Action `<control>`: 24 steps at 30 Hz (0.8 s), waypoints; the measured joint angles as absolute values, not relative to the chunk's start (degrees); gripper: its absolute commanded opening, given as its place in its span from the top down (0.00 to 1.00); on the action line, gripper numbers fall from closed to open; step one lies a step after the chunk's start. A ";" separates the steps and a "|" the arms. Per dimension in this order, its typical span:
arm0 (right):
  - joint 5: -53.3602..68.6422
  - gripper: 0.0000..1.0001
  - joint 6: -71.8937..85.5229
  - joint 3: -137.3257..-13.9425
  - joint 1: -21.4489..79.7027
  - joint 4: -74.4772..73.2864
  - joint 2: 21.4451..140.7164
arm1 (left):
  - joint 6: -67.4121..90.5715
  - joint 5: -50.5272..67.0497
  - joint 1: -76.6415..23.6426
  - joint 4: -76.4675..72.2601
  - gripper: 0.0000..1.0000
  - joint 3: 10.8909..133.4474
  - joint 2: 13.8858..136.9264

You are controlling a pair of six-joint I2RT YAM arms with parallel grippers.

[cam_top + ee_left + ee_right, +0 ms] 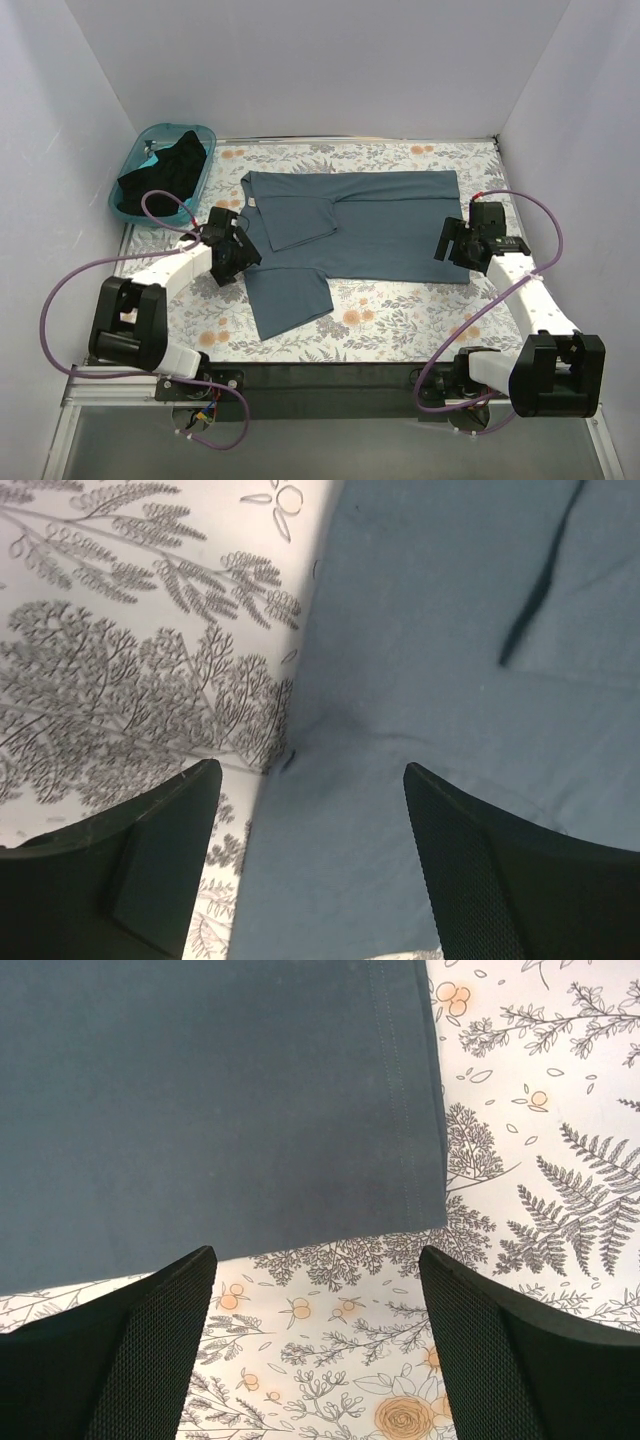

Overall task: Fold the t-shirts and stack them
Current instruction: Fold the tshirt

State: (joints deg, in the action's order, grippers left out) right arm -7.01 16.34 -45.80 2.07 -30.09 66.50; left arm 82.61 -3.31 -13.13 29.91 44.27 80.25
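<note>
Two black arm bases, left point(128, 330) and right point(555, 375), sit at the near edge of the worktop point(400, 310), with mauve cables point(60, 290) looping off them. The worktop has a matte white covering printed with grey ferns and orange flowers. Further in, the left jaws stand released. Their dark, finely textured fingers point(500, 870) are spread apart with nothing between them, just above the left edge of the slate-blue t-shirt point(380, 225). In the left wrist view that soft, faintly creased cloth point(450, 680) fills the gap between the fingers and runs under the right-hand one, while the printed covering point(120, 660) shows under the left-hand one. The right jaws are likewise released, their mesh-textured fingers point(140, 1360) wide apart. They hover over bare covering just short of the shirt's near right corner, where a double-stitched hem point(400, 1090) runs along the edge. The shirt lies flat and sideways between the two arms. Its neck is towards the left, one sleeve point(300, 220) is folded over the body, and the other sleeve point(290, 300) points at the near edge. Farthest back, at the left rear corner, the black t-shirt point(165, 175) lies crumpled in a teal basket point(205, 131) of glossy plastic with rounded corners.
</note>
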 measured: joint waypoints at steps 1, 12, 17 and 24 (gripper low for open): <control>-7.42 0.28 16.56 -45.56 2.37 -30.02 66.50 | 83.02 -3.68 -13.43 29.93 0.35 45.10 82.02; -9.32 0.33 17.82 -43.33 3.60 -30.13 65.49 | 84.64 -9.80 -14.55 31.79 0.46 56.12 91.20; -10.57 0.34 17.78 -43.24 3.38 -30.37 64.05 | 84.38 -10.35 -14.61 34.54 0.46 55.53 91.79; -11.92 0.39 17.78 -43.22 3.07 -31.40 63.99 | 84.16 -10.04 -14.76 34.83 0.47 53.17 91.83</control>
State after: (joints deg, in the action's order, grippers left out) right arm -11.92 17.78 -43.22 3.07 -31.40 63.99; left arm 84.16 -10.04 -14.76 34.83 53.17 91.83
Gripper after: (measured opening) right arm 0.630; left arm 0.536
